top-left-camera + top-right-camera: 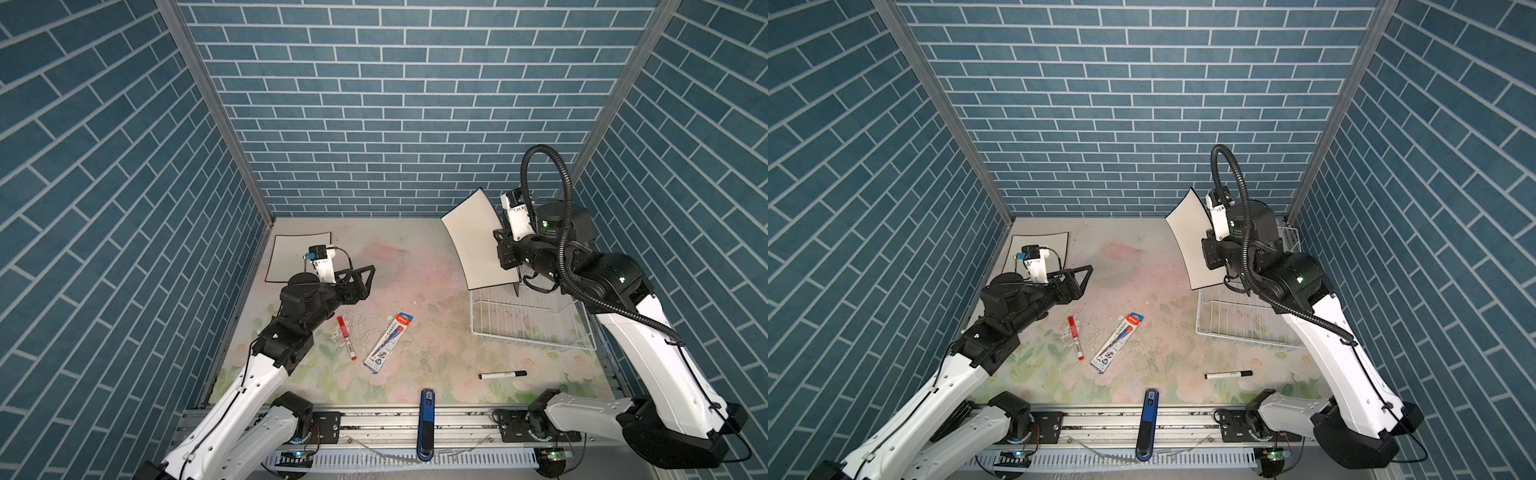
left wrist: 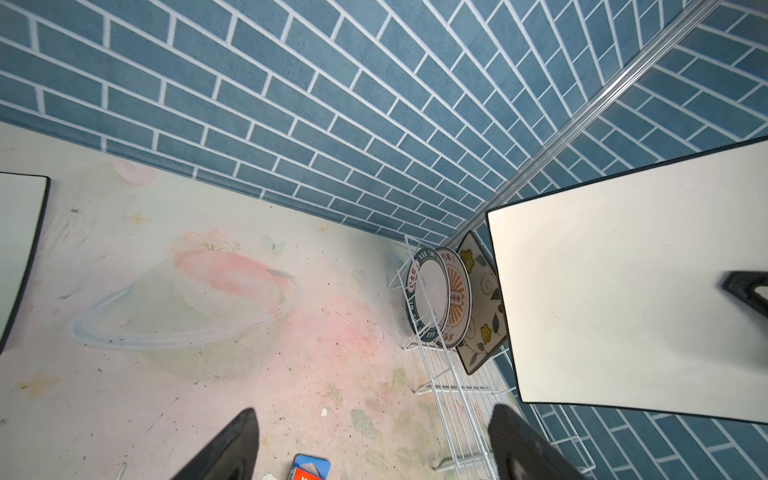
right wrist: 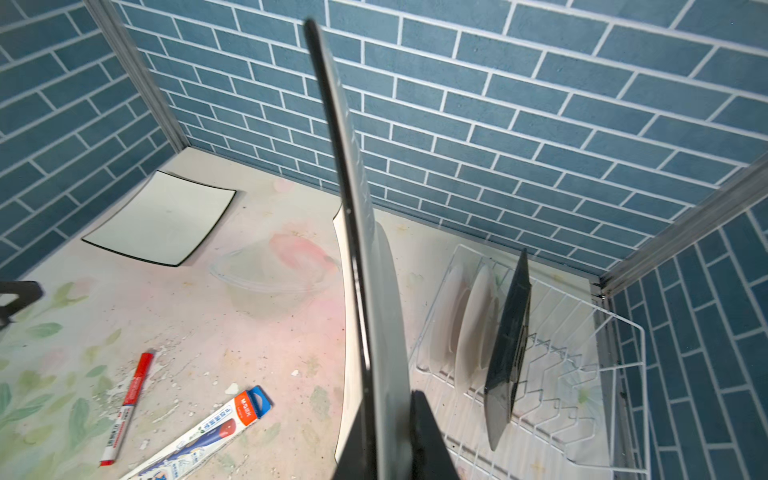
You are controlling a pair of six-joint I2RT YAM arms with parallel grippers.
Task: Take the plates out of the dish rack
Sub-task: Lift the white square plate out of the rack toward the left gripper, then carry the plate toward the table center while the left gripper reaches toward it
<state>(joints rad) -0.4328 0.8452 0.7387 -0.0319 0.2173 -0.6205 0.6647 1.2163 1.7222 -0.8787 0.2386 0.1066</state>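
Observation:
My right gripper (image 1: 505, 249) (image 3: 388, 415) is shut on a square cream plate (image 1: 478, 241) (image 1: 1192, 245) with a black rim. It holds the plate upright in the air over the near-left end of the white wire dish rack (image 1: 532, 320) (image 3: 582, 332). Two round plates (image 2: 430, 295) and a square flowered plate (image 2: 482, 307) stand in the rack's far end. Another square plate (image 1: 291, 253) (image 3: 162, 220) lies flat at the far left of the table. Next to that plate, my left gripper (image 1: 365, 276) (image 2: 374, 415) is open and holds nothing.
A red marker (image 1: 346, 337) and a blue pen pack (image 1: 388, 343) lie mid-table in front of the left gripper. Near the front right lies a black marker (image 1: 503, 375), and a blue stapler-like tool (image 1: 427, 424) rests on the front rail. Blue brick walls close in three sides.

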